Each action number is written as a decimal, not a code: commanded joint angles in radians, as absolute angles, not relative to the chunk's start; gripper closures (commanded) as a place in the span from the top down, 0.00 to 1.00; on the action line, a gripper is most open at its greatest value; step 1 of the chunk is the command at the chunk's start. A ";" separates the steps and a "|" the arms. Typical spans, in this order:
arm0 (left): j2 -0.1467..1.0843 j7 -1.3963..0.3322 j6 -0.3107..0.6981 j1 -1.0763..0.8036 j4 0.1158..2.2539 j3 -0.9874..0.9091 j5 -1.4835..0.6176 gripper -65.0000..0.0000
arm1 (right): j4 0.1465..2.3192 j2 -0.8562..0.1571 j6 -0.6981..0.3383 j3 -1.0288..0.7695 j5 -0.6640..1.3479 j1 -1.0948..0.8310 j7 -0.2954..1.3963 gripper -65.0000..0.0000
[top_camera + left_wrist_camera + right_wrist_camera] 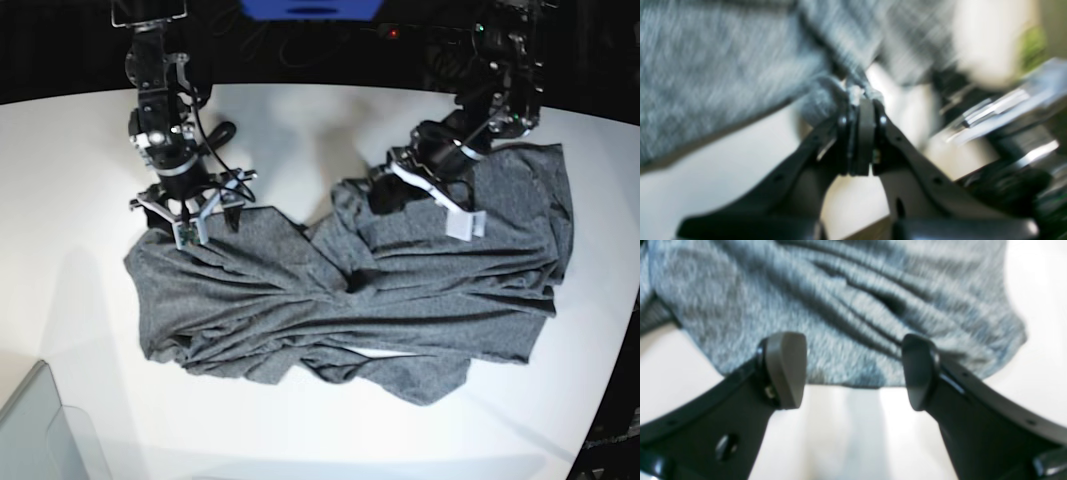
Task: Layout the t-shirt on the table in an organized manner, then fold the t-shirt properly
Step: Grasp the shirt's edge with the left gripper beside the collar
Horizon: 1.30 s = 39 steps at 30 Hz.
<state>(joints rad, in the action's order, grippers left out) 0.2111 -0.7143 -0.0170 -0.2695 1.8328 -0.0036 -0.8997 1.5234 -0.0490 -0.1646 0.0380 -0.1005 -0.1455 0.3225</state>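
Starting on the left of the base view, the right claw [190,232] sits with its jaws spread wide at the shirt's upper-left edge; the wrist view shows cloth right past the fingertips [786,370], nothing gripped. The t-shirt [400,310] is sprawled across the middle of the white surface [70,160], pretty rumpled, with folds bunched toward the center. Over on the right, the left claw [385,190] is pressed together, pinching a bit of the t-shirt's edge, though that wrist view is blurry.
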 commanded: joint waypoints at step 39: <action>0.142 -0.710 -0.027 -0.321 1.874 -0.443 -0.837 1.00 | 1.538 -0.045 -0.165 0.041 -0.097 -0.124 0.292 0.69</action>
<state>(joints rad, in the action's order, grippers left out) 0.1345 -0.7277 -0.0311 -0.3283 1.8572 -0.4339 -0.8108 1.5219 -0.0467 -0.1642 0.0414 -0.1005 -0.1364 0.3180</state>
